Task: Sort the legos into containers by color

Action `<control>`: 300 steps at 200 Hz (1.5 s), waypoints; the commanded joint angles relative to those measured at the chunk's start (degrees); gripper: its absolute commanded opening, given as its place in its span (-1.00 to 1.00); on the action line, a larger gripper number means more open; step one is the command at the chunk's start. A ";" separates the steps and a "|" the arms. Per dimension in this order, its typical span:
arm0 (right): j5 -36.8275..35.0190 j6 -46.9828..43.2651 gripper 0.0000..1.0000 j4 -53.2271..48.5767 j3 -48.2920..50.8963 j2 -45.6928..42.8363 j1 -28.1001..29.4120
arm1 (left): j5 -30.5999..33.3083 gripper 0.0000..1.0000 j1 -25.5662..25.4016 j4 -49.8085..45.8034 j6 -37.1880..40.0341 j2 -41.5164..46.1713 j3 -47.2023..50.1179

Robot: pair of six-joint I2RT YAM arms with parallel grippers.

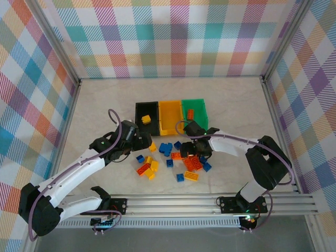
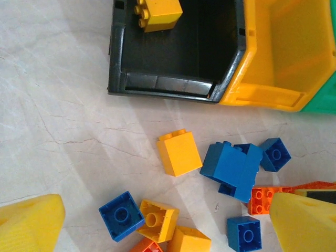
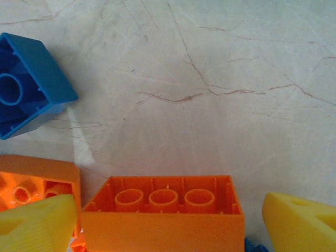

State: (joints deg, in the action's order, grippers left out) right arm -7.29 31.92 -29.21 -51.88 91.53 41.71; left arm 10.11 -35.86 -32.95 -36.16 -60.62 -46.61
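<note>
On the desk (image 1: pixel 105 100), the black bin (image 1: pixel 138 113), yellow-orange bin (image 1: pixel 170 121) and green bin (image 1: pixel 202 113) stand touching in a row. A yellow brick (image 2: pixel 157 13) lies in the black one and an orange brick (image 1: pixel 190 114) in the green. The loose legos (image 1: pixel 170 157) lie scattered just in front of the bins. The left claw (image 2: pixel 168 228) hangs spread wide above them, holding nothing. The right claw (image 3: pixel 168 223) is spread either side of a long orange brick (image 3: pixel 163 202) whose hollow underside shows, not clamped on it.
</note>
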 commanded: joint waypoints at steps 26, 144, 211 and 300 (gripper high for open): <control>-0.80 -1.09 0.52 0.10 -1.24 0.72 0.37 | 1.05 1.00 -0.09 -0.72 -0.75 0.38 0.51; -7.07 -2.66 0.16 -3.92 -12.72 -7.76 -3.72 | 3.06 1.00 -0.09 -2.02 -1.08 3.83 2.09; -9.32 -2.82 0.15 -1.89 -31.56 11.49 -13.69 | 4.40 1.00 -0.09 -4.56 -2.37 7.74 5.39; -6.10 -2.33 0.85 -3.48 -40.04 16.60 -14.82 | 4.23 1.00 -0.09 -5.38 -2.57 7.90 6.98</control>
State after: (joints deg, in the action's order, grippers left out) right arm -14.98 29.32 -32.45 -91.00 112.16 26.63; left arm 13.58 -35.86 -37.47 -38.20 -52.86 -40.21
